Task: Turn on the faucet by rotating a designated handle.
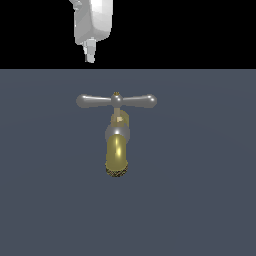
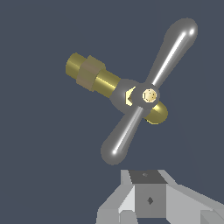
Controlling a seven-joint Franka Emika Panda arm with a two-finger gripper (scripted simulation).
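We thought the shiny handle [image 1: 116, 101] looked hard and slippery, best pushed at a round end. Whether our gripper [image 1: 90, 55] was closed, we could not tell.

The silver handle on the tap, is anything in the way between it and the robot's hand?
Nothing visible is. The hand hangs above and apart from the handle, with only empty space between them. In the wrist view the handle shows whole, with nothing covering it.

Floor [image 1: 200, 200]: flat, plain slate-grey, spans whole near scene. Backdrop [image 1: 190, 30]: plain black band at far edge.
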